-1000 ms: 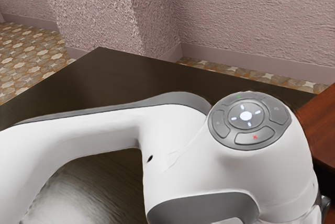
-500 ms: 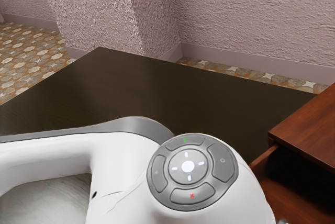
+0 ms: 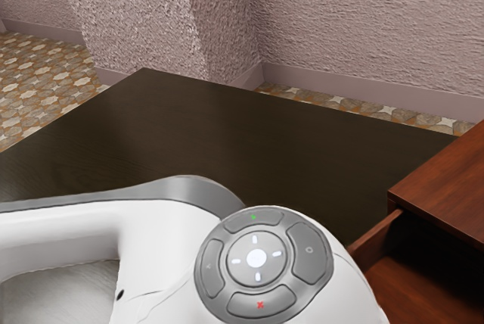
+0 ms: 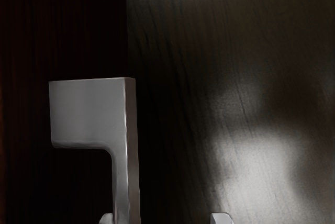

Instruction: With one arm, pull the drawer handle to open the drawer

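- Exterior view: the arm (image 3: 76, 241) is reaching in from the exterior view's left over the dark desk (image 3: 227, 127), and its wrist is covering the hand. The drawer (image 3: 376, 237) is standing partly out of the red-brown cabinet (image 3: 446, 180) at the exterior view's right.
- Wrist view: the pale drawer handle (image 4: 89, 111) is sitting just under the hand.
- The fingers are standing well apart, and they are not holding anything.
- Risk, in my judgement: a pull running off the drawer's line could be freeing the drawer handle or binding the drawer, and with the hand hidden I would be noticing late.
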Tool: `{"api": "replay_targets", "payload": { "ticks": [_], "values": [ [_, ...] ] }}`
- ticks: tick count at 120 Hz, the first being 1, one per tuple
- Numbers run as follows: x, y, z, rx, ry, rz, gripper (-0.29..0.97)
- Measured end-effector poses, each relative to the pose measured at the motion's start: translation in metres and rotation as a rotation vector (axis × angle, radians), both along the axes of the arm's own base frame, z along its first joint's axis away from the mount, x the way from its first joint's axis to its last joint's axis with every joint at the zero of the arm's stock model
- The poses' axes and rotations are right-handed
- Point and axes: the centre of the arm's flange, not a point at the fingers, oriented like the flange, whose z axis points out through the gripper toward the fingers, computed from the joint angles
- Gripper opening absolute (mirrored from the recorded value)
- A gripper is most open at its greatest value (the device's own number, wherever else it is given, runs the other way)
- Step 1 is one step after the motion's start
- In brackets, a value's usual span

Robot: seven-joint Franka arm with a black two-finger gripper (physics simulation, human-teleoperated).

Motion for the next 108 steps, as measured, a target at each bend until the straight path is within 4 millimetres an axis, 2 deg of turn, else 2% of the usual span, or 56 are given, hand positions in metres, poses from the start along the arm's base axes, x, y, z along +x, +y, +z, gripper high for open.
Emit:
{"api": "replay_targets", "payload": {
  "ticks": [19, 26, 33, 37, 42, 51, 61, 72, 80, 86, 92, 108],
  "values": [
    [-0.026, -0.006, 0.042, -0.056, -0.054, -0.024, 0.18],
    [-0.023, -0.002, 0.065, -0.085, -0.061, -0.004, 0.19],
    [-0.012, 0.012, 0.103, -0.119, -0.062, 0.044, 0.20],
    [0.003, 0.032, 0.125, -0.139, -0.049, 0.100, 0.20],
    [0.025, 0.065, 0.144, -0.150, -0.020, 0.183, 0.22],
    [0.062, 0.136, 0.171, -0.164, 0.032, 0.336, 0.30],
    [0.086, 0.192, 0.182, -0.155, 0.083, 0.456, 0.42],
    [0.120, 0.262, 0.182, -0.147, 0.131, 0.615, 0.51],
    [0.132, 0.307, 0.181, -0.143, 0.157, 0.713, 0.56],
    [0.135, 0.329, 0.178, -0.147, 0.179, 0.760, 0.58],
    [0.138, 0.340, 0.176, -0.148, 0.197, 0.785, 0.60],
    [0.135, 0.348, 0.186, -0.157, 0.201, 0.800, 0.64]
  ]
}}
